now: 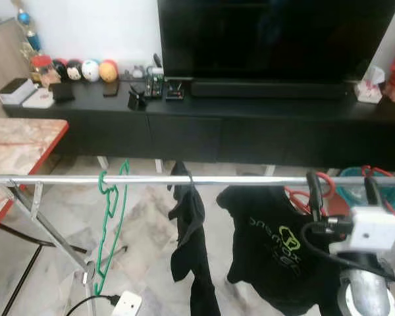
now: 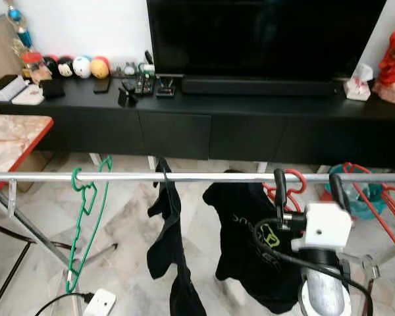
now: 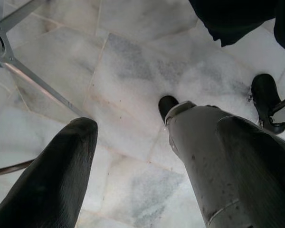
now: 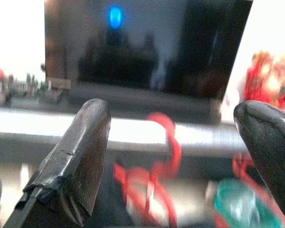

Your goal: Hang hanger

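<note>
right hand [image 2: 311, 192]: wide open, empty | at rail [image 2: 184, 176] | red hanger [image 4: 164, 156] between fingers

Bare stretches of rail [image 1: 151, 180] at 9 o'clock of the green hanger [image 1: 110, 217], and between it and the black garment [image 1: 191, 243] toward 3 o'clock. Narrower gap between that garment and the black T-shirt [image 1: 273, 247]. At 3 o'clock, crowded: red hanger [image 2: 284, 187] hooked on the rail, right claw [image 2: 310, 187] raised against it with fingers spread, either side of the hook. Below, open marble floor [image 3: 133, 85], crossed by rack legs [image 1: 49, 230] at 7 o'clock.
</note>
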`<state>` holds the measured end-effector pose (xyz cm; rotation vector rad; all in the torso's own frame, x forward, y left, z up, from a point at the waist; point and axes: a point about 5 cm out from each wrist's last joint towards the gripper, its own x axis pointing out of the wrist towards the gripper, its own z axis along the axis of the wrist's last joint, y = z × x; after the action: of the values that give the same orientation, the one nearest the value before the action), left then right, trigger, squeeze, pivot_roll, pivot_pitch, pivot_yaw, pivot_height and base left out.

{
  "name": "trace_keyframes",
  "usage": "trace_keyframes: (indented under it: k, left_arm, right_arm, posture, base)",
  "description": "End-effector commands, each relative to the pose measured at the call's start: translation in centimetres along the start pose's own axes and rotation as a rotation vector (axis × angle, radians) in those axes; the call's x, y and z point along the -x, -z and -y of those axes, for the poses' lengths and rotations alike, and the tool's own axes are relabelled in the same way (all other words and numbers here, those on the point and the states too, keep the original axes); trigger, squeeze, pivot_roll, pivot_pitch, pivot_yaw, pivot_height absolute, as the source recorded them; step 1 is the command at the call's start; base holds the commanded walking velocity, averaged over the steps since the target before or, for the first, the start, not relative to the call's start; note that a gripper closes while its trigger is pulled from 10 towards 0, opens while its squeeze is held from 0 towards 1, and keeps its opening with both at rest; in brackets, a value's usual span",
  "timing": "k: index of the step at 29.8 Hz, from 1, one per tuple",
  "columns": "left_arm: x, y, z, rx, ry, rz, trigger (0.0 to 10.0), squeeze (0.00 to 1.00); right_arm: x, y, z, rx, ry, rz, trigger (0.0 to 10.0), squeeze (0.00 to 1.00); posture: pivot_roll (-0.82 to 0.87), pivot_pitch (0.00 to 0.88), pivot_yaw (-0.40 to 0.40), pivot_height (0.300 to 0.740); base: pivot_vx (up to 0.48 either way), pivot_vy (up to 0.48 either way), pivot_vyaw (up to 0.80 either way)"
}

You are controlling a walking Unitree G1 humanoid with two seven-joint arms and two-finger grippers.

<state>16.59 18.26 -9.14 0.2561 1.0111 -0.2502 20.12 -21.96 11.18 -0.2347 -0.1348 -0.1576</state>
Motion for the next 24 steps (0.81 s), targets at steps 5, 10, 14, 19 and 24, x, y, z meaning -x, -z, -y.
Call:
trace_keyframes:
  k: [5, 10, 14, 19, 24]
  left_arm:
    - [0.0, 0.1, -0.1, -0.013, 0.006, -0.008, 10.0, 0.0]
    - [0.0, 0.0, -0.1, -0.013, 0.006, -0.008, 10.0, 0.0]
    - [0.0, 0.0, -0.1, -0.014, 0.006, -0.009, 10.0, 0.0]
    - [0.0, -0.1, -0.1, -0.01, 0.008, -0.009, 10.0, 0.0]
    - [0.0, 0.0, -0.1, -0.006, 0.007, -0.01, 10.0, 0.0]
  right_arm:
    - [0.3, 1.6, 1.1, -0.126, 0.119, -0.117, 10.0, 0.0]
    - [-0.9, 1.6, 1.2, -0.19, 0.148, -0.123, 10.0, 0.0]
    - [-1.9, 2.1, 0.8, -0.177, 0.101, -0.149, 10.0, 0.0]
    - [-3.6, 3.1, 1.4, -0.085, 0.078, -0.23, 10.0, 0.0]
    - [-5.0, 3.8, 2.6, -0.037, 0.109, -0.31, 10.0, 0.0]
  posture:
    - [-0.07, 0.0, 0.023, 0.74]
    - [-0.07, 0.0, 0.024, 0.74]
    - [-0.07, 0.0, 0.024, 0.74]
    - [-0.06, 0.0, 0.027, 0.74]
    - [-0.06, 0.0, 0.029, 0.74]
  base:
    - [0.0, 0.0, 0.0]
    - [0.0, 0.0, 0.0]
    - [0.0, 0.0, 0.0]
    - [0.0, 0.0, 0.0]
    - [0.0, 0.0, 0.0]
